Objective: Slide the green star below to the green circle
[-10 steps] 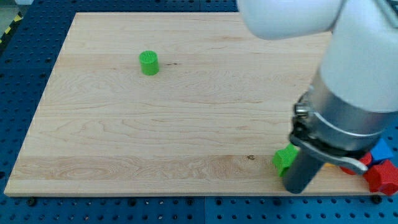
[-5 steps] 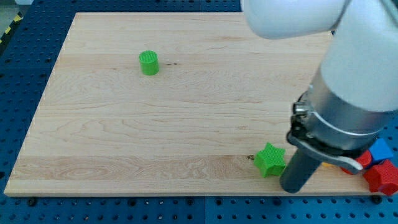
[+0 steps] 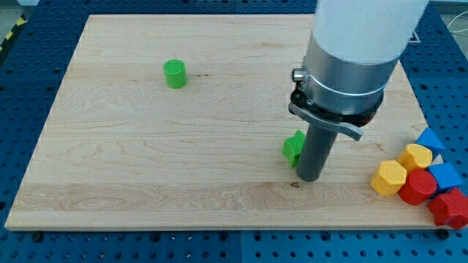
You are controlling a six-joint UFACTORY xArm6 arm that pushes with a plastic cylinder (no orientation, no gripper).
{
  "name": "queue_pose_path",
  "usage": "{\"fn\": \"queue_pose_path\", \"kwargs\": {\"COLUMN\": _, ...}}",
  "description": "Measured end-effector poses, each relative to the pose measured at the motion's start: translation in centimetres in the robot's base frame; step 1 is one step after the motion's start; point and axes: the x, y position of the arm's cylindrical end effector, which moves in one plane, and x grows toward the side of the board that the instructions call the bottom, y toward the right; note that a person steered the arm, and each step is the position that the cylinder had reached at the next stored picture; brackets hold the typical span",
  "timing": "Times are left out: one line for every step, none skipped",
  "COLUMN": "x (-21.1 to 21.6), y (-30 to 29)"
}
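The green star (image 3: pixel 293 147) lies on the wooden board (image 3: pixel 146 146), right of the middle, partly hidden behind my rod. My tip (image 3: pixel 308 177) rests on the board just right of and below the star, touching or nearly touching it. The green circle (image 3: pixel 175 74), a small cylinder, stands in the upper left part of the board, far from the star, up and to the view's left.
A cluster of blocks lies at the board's lower right edge: yellow ones (image 3: pixel 388 177) (image 3: pixel 416 156), red ones (image 3: pixel 417 187) (image 3: pixel 448 207) and blue ones (image 3: pixel 430 140) (image 3: pixel 446 175). The arm's large body (image 3: pixel 351 51) covers the board's upper right.
The green star has slid up and to the view's left, from near the bottom right towards the middle. My tip followed it left and upward, uncovering the block cluster.
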Motion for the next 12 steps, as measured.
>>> {"fn": "queue_pose_path", "kwargs": {"x": -0.4, "y": 0.0}}
{"fn": "queue_pose_path", "kwargs": {"x": -1.8, "y": 0.0}}
{"fn": "queue_pose_path", "kwargs": {"x": -3.4, "y": 0.0}}
{"fn": "queue_pose_path", "kwargs": {"x": -3.4, "y": 0.0}}
{"fn": "queue_pose_path", "kwargs": {"x": -4.3, "y": -0.2}}
{"fn": "queue_pose_path", "kwargs": {"x": -6.6, "y": -1.0}}
{"fn": "queue_pose_path", "kwargs": {"x": -8.5, "y": -1.3}}
{"fn": "queue_pose_path", "kwargs": {"x": -9.0, "y": 0.8}}
{"fn": "queue_pose_path", "kwargs": {"x": -9.4, "y": 0.9}}
{"fn": "queue_pose_path", "kwargs": {"x": -10.1, "y": -2.7}}
{"fn": "queue_pose_path", "kwargs": {"x": -11.1, "y": -5.8}}
{"fn": "queue_pose_path", "kwargs": {"x": -12.6, "y": -4.7}}
